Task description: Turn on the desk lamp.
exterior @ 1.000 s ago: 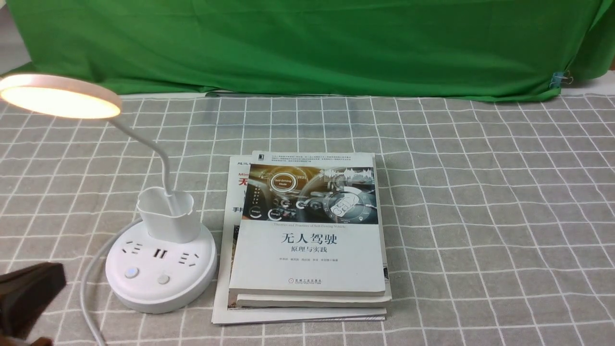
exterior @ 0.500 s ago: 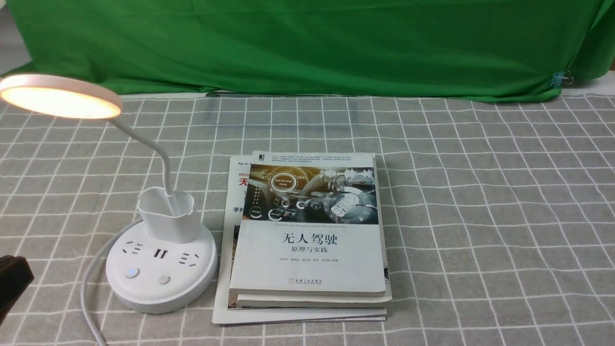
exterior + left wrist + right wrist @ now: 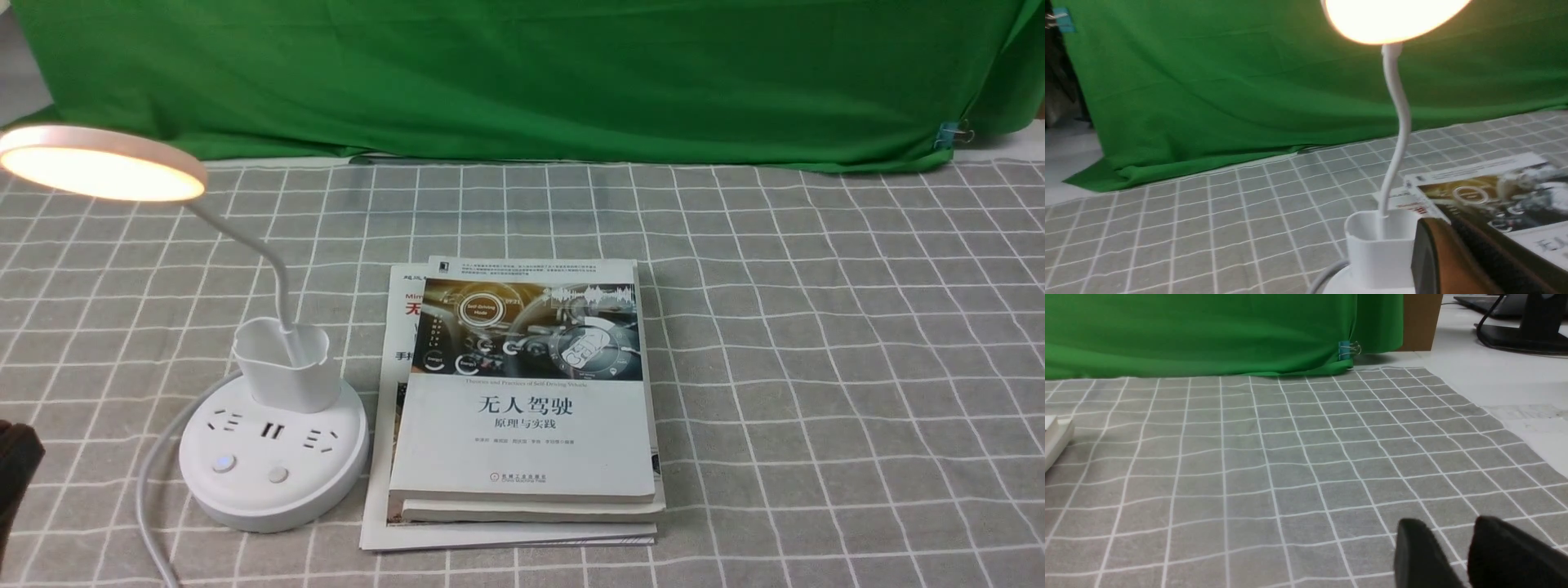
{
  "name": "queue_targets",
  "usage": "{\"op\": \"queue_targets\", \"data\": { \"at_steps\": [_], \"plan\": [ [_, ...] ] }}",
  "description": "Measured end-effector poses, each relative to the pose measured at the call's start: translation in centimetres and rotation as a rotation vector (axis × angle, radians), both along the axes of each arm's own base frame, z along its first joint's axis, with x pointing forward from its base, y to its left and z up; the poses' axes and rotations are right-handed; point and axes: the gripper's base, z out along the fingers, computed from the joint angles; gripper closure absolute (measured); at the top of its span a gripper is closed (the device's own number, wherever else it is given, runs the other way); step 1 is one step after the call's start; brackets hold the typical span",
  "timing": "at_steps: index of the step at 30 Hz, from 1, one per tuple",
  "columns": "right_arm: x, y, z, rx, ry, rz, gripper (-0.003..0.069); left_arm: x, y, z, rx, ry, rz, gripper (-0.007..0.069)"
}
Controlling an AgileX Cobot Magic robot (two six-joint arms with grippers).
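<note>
On the counter's (image 3: 816,367) left, by the books (image 3: 522,408): glowing white lamp (image 3: 269,506). Looks light, bendy neck; best held by its round base. Left hand (image 3: 15,474) near, open or not unclear. Right hand (image 3: 1449,522) slightly open, empty.

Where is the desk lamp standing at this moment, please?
In the front view, the lamp stands near left on the cloth, its base just left of the books, its lit head reaching the left edge.
</note>
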Motion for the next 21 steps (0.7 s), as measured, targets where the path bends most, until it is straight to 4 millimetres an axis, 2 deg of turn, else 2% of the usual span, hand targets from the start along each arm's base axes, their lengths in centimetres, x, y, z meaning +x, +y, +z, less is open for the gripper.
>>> {"op": "queue_targets", "data": {
  "at_steps": [1, 2, 7, 21],
  "plan": [
    [0.0, 0.0, 0.0, 0.0, 0.0, 0.0, 0.0414, 0.0, 0.0, -0.4, 0.001, -0.008, 0.007, 0.0606],
    [0.0, 0.0, 0.0, 0.0, 0.0, 0.0, 0.0414, 0.0, 0.2, -2.2, 0.01, 0.014, 0.027, 0.0606],
    [0.0, 0.0, 0.0, 0.0, 0.0, 0.0, 0.0414, -0.4, 0.3, -4.0, -0.056, 0.139, 0.047, 0.0606],
    [0.0, 0.0, 0.0, 0.0, 0.0, 0.0, 0.0414, -0.4, 0.3, -4.1, -0.076, 0.146, 0.049, 0.0606]
  ]
}}
